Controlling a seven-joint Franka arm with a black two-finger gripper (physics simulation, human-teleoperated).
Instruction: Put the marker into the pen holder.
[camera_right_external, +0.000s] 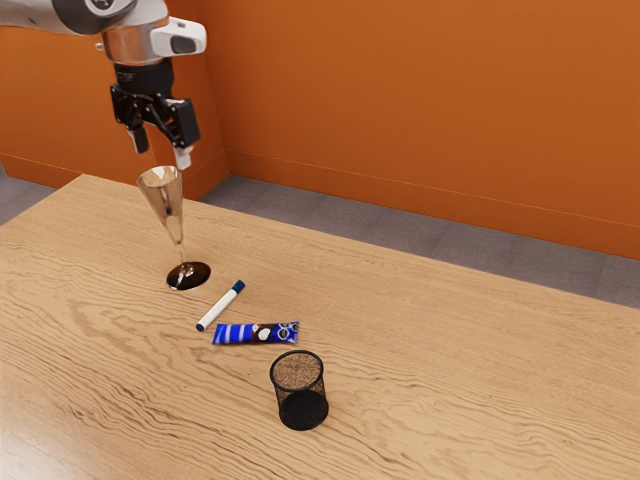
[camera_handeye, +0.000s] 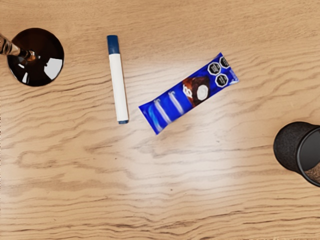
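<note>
High over the table at the exterior view's upper left, my gripper (camera_right_external: 162, 150) is open, its two fingertips apart with nothing held. The marker (camera_right_external: 221, 306), white with blue ends, lies flat on the table between the glass and the blue packet. In the wrist view the same marker (camera_handeye: 118, 86) lies just beside the packet, not touching it. The pen holder (camera_right_external: 301, 391), a black mesh cup, stands upright beyond the packet from the marker; in the wrist view the pen holder (camera_handeye: 295, 150) is partly cut off by the picture's edge.
A tall glass (camera_right_external: 169, 208) with a dark round base stands near the marker, its rim a little below my gripper in the exterior view. A blue snack packet (camera_right_external: 256, 333) lies between marker and pen holder on the wooden table (camera_right_external: 450, 380).
</note>
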